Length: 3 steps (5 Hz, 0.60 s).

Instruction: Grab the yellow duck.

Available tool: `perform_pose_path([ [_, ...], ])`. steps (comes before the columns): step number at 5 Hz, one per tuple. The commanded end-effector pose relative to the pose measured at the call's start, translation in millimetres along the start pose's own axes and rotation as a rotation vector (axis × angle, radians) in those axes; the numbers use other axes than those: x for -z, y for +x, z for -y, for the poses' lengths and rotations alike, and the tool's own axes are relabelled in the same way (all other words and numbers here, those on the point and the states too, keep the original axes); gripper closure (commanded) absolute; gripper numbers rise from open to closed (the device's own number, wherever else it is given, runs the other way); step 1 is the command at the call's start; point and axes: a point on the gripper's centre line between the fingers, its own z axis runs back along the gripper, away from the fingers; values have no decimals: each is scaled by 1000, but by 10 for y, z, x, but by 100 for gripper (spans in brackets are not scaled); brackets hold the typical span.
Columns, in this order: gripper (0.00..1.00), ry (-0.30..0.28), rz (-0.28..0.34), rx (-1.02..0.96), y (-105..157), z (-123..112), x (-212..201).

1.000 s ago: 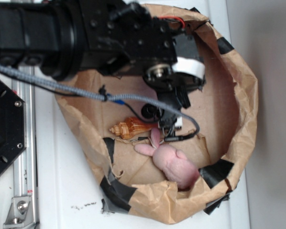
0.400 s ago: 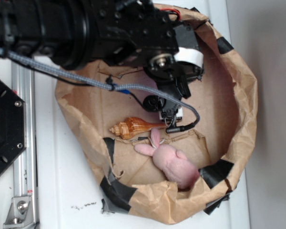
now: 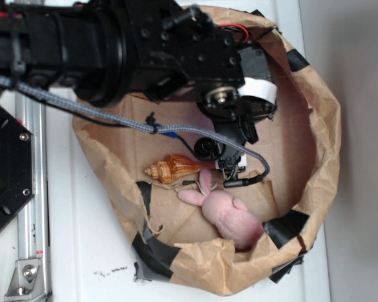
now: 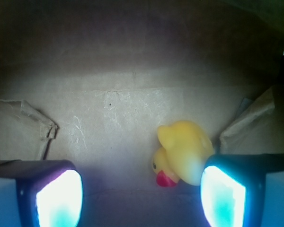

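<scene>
Yellow duck lying beside right finger; tool spread wide, empty.

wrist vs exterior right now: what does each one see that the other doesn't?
Wrist only: the yellow duck, lying tipped on the brown paper, close to the inner face of one glowing gripper finger; the fingers stand apart, nothing between them.

Exterior only: the pink plush bunny, the brown seashell, the taped rim of the paper bag and the arm, which hides the duck.

Both: the bag's brown paper floor and the gripper.
</scene>
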Motion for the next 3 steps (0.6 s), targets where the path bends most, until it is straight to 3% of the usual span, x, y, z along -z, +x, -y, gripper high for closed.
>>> perform_pose_path([
  [1, 0, 25, 32, 1, 174, -21, 18],
  [3, 0, 52, 23, -34, 172, -188, 108],
])
